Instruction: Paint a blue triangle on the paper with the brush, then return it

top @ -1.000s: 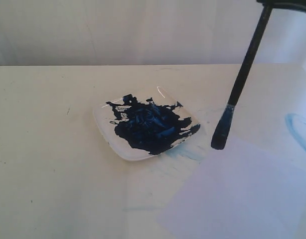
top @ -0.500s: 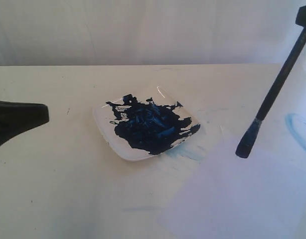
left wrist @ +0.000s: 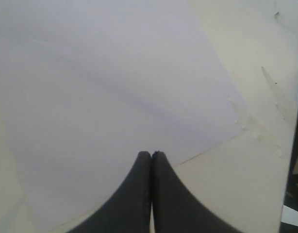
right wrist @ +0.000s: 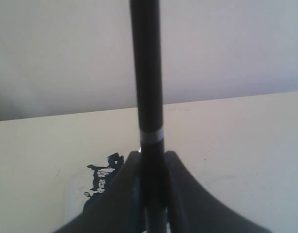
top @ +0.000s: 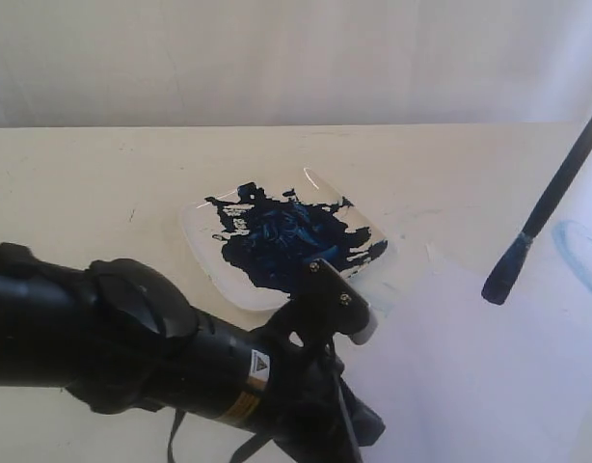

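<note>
The brush [top: 547, 207] slants down from the right edge, its dark blue bristles [top: 498, 286] near the far edge of the paper [top: 470, 376]; contact is unclear. My right gripper [right wrist: 151, 155] is shut on the brush's black handle [right wrist: 146, 73], well above its silver band. In the exterior view that gripper is out of frame. The paper [left wrist: 105, 87] is pale and blank where it shows; the blue triangle is out of view. My left gripper [left wrist: 151, 154] is shut on nothing and hovers over the paper's edge. Its arm [top: 132, 338] crosses the foreground.
A square white plate [top: 201, 253] smeared with dark blue paint sits mid-table, partly behind the left arm, and also shows in the right wrist view as the plate [right wrist: 103, 177]. A faint light-blue smear [top: 576, 246] marks the table at the right edge.
The left arm has swept in from the left and now fills the lower foreground. The brush has moved to the right, its tip now at the paper's far edge.
</note>
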You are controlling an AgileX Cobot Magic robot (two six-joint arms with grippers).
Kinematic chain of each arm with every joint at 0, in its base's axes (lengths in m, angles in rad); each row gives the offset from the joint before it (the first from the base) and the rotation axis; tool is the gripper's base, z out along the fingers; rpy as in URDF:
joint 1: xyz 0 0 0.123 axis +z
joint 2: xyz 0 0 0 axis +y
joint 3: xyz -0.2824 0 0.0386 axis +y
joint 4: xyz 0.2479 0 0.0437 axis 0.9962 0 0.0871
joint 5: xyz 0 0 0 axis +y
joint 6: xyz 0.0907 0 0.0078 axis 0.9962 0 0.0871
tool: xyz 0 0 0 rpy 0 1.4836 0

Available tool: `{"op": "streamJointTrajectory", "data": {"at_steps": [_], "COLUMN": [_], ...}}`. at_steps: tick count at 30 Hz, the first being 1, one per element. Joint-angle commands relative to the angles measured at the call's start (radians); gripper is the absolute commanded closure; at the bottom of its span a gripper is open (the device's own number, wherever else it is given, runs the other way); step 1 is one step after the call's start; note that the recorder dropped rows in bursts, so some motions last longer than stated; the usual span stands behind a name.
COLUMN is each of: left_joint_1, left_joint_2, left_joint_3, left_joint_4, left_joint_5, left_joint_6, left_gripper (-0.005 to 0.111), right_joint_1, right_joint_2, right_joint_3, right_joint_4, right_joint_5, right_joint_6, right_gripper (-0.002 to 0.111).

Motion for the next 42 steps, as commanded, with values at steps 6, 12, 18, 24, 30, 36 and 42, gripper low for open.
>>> {"op": "streamJointTrajectory", "data": {"at_steps": [6,12,18,24,30,36,42], "left_joint_1": [-0.006,-0.006,-0.006,-0.006,-0.006,-0.006,-0.006], "left_joint_2": [0.113,0.146,0.148,0.148,0.175,0.180,0.181], "left_joint_3": [-0.060,-0.060,-0.060,-0.060,-0.060,-0.060,-0.060], "left_joint_4": [0.006,0.006,0.006,0.006,0.006,0.006,0.006], "left_joint_5": [0.049,0.074,0.122,0.169,0.172,0.176,0.194], "left_joint_6": [-0.005,-0.002,0.006,0.020,0.020,0.021,0.021], "left_gripper": [0.107,0.107,0.107,0.107,0.107,0.107,0.107], "right_joint_1": [-0.001,0.047,0.089,0.112,0.112,0.112,0.112], "right_joint_2": [0.000,0.046,0.108,0.162,0.206,0.248,0.285], "right_joint_3": [0.078,0.095,0.095,0.105,0.105,0.105,0.105], "right_joint_4": [0.014,0.117,0.211,0.288,0.359,0.373,0.386], "right_joint_5": [-0.149,-0.160,-0.115,-0.017,0.083,0.116,0.120], "right_joint_6": [-0.026,-0.162,-0.305,-0.449,-0.576,-0.624,-0.654], "right_gripper": [0.108,0.108,0.108,0.108,0.108,0.108,0.108]}}
